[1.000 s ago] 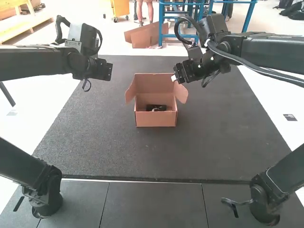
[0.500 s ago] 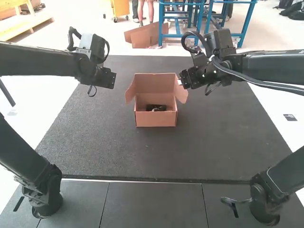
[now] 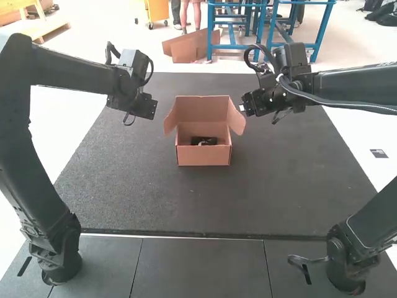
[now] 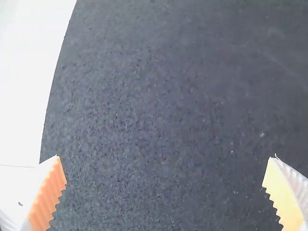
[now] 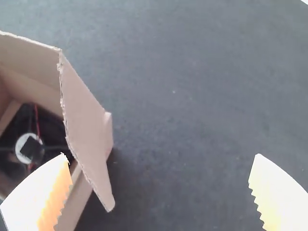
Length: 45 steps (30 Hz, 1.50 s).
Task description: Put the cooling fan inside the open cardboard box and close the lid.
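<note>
Where the mat (image 4: 168, 72) lies bare left of the box (image 3: 203, 154), left gripper (image 4: 166, 159) hangs, fingers wide apart. Box upright, mouth up, long axis left-right. Fan (image 3: 203, 141) flat inside, hub up. Right gripper (image 5: 160, 156) spread wide beside right flap (image 5: 84, 130).

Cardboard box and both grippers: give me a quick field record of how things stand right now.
cooling fan: lying on the floor of the box
cardboard box: upright on the black mat, top open
lid: not closed; back flap and right side flap stand up
left gripper: open, holding nothing, above bare mat left of the box, apart from it
right gripper: open, holding nothing, close beside the right side flap, not gripping it
done: fan in box
left to do: close the lid
</note>
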### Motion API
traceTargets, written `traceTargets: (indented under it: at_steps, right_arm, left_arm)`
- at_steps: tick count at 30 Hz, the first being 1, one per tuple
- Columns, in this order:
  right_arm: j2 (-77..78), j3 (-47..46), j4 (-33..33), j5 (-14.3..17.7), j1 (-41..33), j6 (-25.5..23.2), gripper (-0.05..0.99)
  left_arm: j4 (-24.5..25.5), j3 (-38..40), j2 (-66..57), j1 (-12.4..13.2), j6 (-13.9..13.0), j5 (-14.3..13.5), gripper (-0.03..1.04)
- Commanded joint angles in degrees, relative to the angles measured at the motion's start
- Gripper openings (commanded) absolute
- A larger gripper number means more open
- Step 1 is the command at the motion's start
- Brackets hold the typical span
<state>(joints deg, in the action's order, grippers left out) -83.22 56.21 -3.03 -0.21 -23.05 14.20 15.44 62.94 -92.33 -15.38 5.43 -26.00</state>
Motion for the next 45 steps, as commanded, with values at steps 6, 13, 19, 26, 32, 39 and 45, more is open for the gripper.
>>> traceTargets:
  at_steps: [6, 13, 19, 26, 32, 39, 45]
  right_arm:
    - [-1.68, 3.21, -3.39, -6.03, 0.2, -0.49, 0.84]
    - [-3.09, 4.62, -3.39, -6.65, 0.2, -1.36, 0.84]
    - [-4.49, 5.41, -3.39, -6.82, 0.46, -1.63, 0.84]
    - [-6.6, 7.34, -3.39, -7.26, 0.55, -2.24, 0.84]
    - [-7.31, 7.78, -3.39, -7.26, 0.55, -2.77, 0.84]
    - [-7.92, 8.22, -4.18, -7.61, 0.64, -2.95, 0.84]
    - [-8.89, 8.48, -4.8, -7.79, 0.64, -3.39, 0.8]
  left_arm:
    - [0.2, 1.84, -1.18, -0.09, 0.37, -1.34, 0.97]
    - [0.82, 2.63, -3.55, -1.85, 0.02, -0.54, 0.97]
    - [0.99, 4.04, -5.31, -3.52, 0.11, 1.48, 0.97]
    - [1.43, 6.5, -5.75, -5.37, 1.07, 7.54, 0.97]
    - [1.17, 7.81, -5.84, -6.24, 1.34, 9.65, 0.97]
    - [1.26, 7.9, -6.01, -6.33, 1.95, 9.65, 0.97]
    - [1.35, 8.34, -6.01, -6.33, 2.13, 9.74, 0.97]
